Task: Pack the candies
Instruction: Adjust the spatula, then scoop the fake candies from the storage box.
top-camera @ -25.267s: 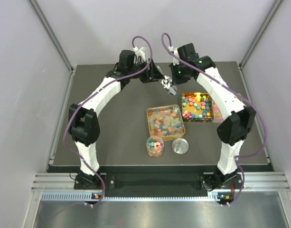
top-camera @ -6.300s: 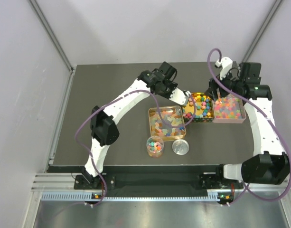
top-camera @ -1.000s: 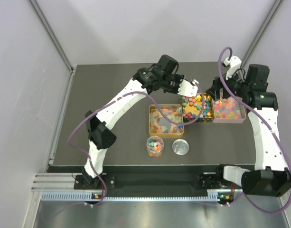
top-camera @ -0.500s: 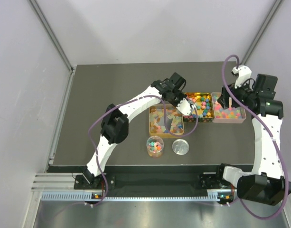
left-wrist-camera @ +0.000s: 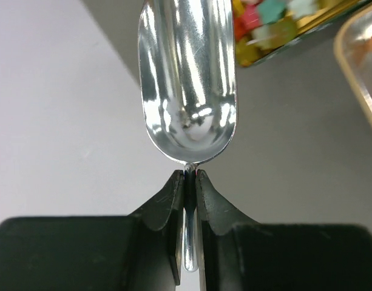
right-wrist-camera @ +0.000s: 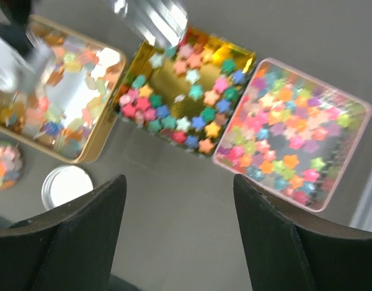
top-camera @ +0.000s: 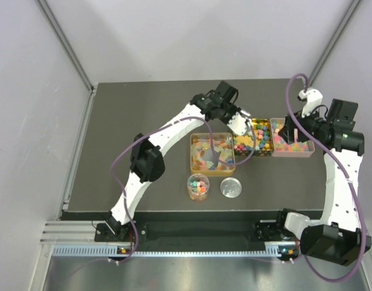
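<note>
Grey bench (top-camera: 143, 121), pale walls (top-camera: 173, 36) around. Candies (right-wrist-camera: 192, 109) fill three trays (top-camera: 213, 172) mid-right, small jar (top-camera: 198, 186) and round lid (top-camera: 230, 187) toward near edge. Left jaws pinch steel scoop (left-wrist-camera: 189, 79) handle; right jaws wide, empty, over pink tray (top-camera: 292, 155).

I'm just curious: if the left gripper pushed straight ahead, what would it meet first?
Probably the candies in the middle gold tin: the left gripper holds a silver scoop aimed at that tin's edge. Height above it is unclear.
</note>
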Controlling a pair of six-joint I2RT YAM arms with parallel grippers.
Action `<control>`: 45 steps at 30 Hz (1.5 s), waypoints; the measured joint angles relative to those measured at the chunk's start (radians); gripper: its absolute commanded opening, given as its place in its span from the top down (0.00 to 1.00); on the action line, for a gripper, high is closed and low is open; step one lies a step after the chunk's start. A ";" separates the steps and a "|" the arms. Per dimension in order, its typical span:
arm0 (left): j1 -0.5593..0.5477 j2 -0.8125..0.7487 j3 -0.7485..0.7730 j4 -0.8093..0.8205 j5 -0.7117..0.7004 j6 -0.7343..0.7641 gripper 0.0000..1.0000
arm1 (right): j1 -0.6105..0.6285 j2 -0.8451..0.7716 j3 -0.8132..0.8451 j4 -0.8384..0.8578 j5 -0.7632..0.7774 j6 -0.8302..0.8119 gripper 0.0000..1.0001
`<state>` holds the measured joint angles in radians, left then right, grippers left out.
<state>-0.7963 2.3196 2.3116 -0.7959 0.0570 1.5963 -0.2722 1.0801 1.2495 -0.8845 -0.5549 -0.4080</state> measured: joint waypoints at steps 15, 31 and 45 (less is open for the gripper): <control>0.026 -0.266 -0.011 -0.403 0.068 -0.476 1.00 | 0.112 0.085 -0.047 -0.095 -0.223 -0.213 0.32; -0.038 -0.330 -0.214 -0.552 -0.234 -0.438 1.00 | 0.442 0.035 -0.050 -0.123 -0.017 -0.267 0.31; -0.131 -0.111 -0.217 -0.551 -0.481 -0.348 1.00 | 0.407 -0.034 -0.053 -0.135 0.038 -0.253 0.30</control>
<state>-0.9276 2.2086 2.0941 -1.3468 -0.4240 1.2480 0.1349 1.0458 1.1965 -1.0195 -0.5167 -0.6613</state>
